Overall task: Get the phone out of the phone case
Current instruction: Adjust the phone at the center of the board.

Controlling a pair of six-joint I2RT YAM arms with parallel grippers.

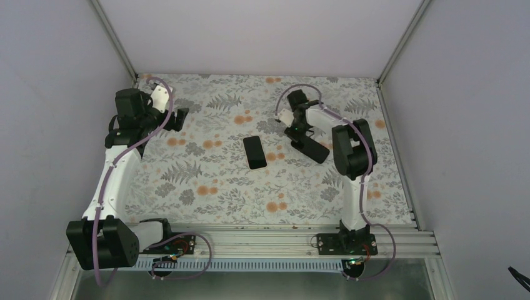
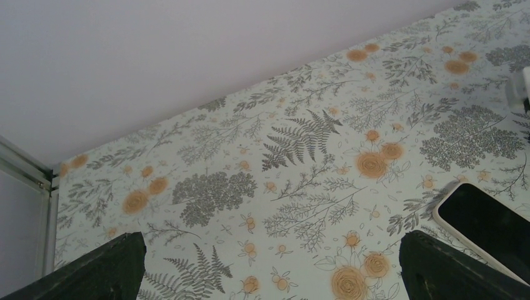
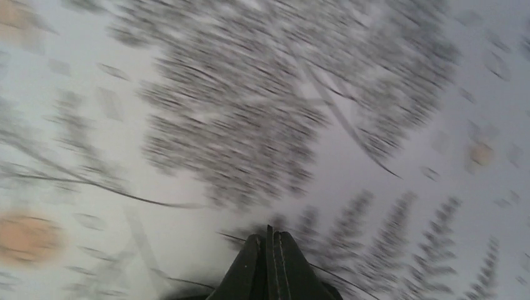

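Phone (image 1: 254, 152) lies flat, glass up, mid-tabletop (image 1: 206, 200). The left wrist view shows a pale rim around the black glass and no black shell on it, so I read the separation as done. Slightly farther and to its right is the phone case (image 1: 312, 150), apart from the phone, one end at the right gripper (image 1: 295, 133). That gripper is clenched. The right wrist view is smeared, but a thin dark sliver shows between the fingers (image 3: 250, 269). I take it as the case wall, since pinching the edge is the sensible way to hold a thin shell. The case looks tilted, and I can't tell if its low end touches the tabletop. Farthest, the left gripper (image 1: 182, 119) hangs released, jaws spread wide, well apart from the phone, which sits only at the edge of its camera view. My guess is it's parked clear so it knocks nothing.
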